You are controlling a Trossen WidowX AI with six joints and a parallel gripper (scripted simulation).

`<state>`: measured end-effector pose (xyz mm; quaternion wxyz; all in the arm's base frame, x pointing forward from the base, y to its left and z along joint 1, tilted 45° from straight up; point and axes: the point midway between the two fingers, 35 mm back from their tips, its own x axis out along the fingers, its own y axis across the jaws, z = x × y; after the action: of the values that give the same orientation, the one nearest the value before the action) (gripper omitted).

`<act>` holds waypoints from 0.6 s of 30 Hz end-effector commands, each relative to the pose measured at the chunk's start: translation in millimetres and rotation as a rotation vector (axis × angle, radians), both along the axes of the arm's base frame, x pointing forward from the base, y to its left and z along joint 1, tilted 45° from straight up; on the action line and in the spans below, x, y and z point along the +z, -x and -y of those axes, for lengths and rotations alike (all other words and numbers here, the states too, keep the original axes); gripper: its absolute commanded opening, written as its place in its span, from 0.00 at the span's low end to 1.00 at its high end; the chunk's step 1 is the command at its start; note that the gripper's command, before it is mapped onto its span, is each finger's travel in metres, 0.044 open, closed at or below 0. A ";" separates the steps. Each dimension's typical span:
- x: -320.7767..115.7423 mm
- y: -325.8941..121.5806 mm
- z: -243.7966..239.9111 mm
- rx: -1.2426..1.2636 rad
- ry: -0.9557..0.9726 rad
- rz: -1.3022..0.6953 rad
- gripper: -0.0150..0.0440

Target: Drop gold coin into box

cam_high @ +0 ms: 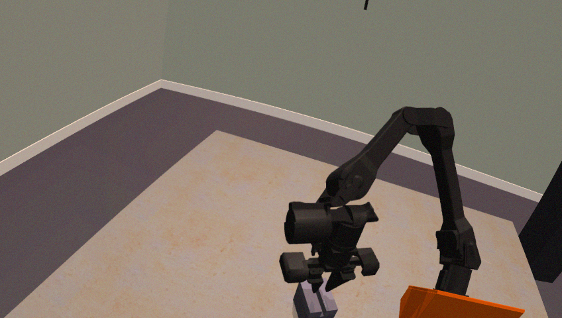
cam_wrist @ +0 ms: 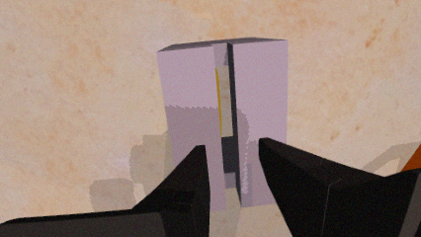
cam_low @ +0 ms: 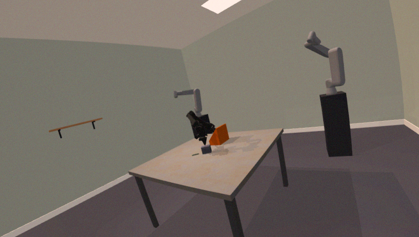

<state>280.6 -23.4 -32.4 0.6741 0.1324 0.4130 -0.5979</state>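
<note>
The grey box stands on the table with its narrow slot running along the lid. The gold coin shows only as a thin gold edge inside the slot's opening, below the lid, at the slot's left side in the wrist view; the rest of it is hidden by the lid. My gripper is partly open and empty, with its fingertips just above the lid, one on each side of the slot. The dark-green holder lies beside the box with no coin visible in it.
An orange block stands on the table near the arm's base. Two grey arms on dark pedestals stand away in the room.
</note>
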 end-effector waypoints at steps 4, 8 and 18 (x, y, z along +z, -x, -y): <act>0.2 -0.1 -0.2 0.000 0.000 0.000 0.53; 0.9 -0.2 -0.9 0.000 0.000 0.000 0.57; 27.4 -1.1 -27.2 0.002 0.001 -0.004 1.00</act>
<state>279.1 -10.0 -18.2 0.6711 0.1264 0.4157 -0.6007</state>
